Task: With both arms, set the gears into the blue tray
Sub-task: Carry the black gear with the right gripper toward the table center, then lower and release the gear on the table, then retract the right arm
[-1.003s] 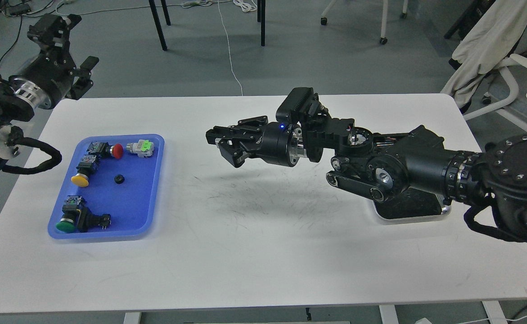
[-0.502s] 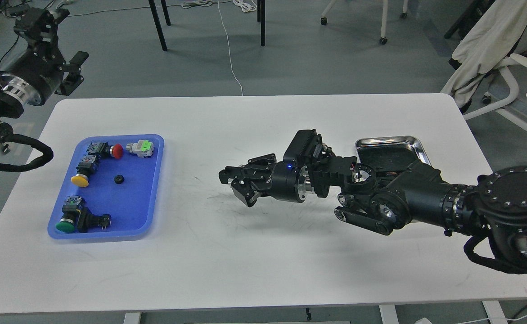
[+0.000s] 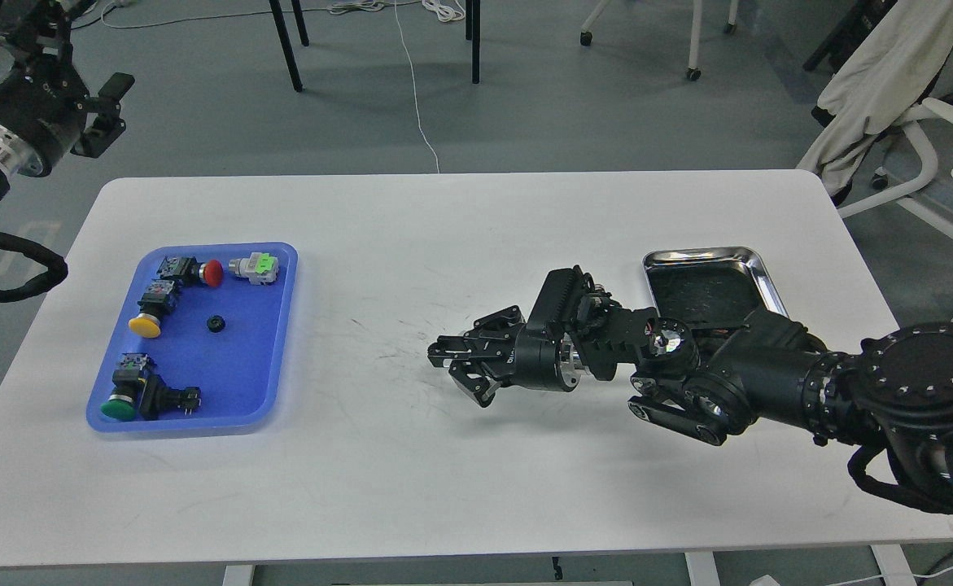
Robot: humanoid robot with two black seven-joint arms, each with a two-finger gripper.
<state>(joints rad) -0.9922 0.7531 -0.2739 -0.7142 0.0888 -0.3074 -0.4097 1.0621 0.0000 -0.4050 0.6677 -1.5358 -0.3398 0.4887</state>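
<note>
The blue tray (image 3: pixel 252 358) lies at the table's left. One small black gear (image 3: pixel 216 323) rests near its middle, among several coloured push-button switches. My right gripper (image 3: pixel 456 375) hovers low over the bare table centre, well to the right of the tray, pointing left. It is open with nothing between its fingers. My left gripper (image 3: pixel 77 61) is raised beyond the table's far left corner, away from the tray. It is open and empty, and partly cut off by the top edge of the view.
A shiny silver tray (image 3: pixel 700 254) with a dark bottom sits at the right, its near part hidden behind my right arm. The switches include a red one (image 3: pixel 211 273), a yellow one (image 3: pixel 145 325) and a green one (image 3: pixel 120 407). Chairs stand beyond the table.
My right arm has dropped and drawn back to the right, uncovering the silver tray. My left arm has pulled up and away to the far left. The gear and switches have not moved.
</note>
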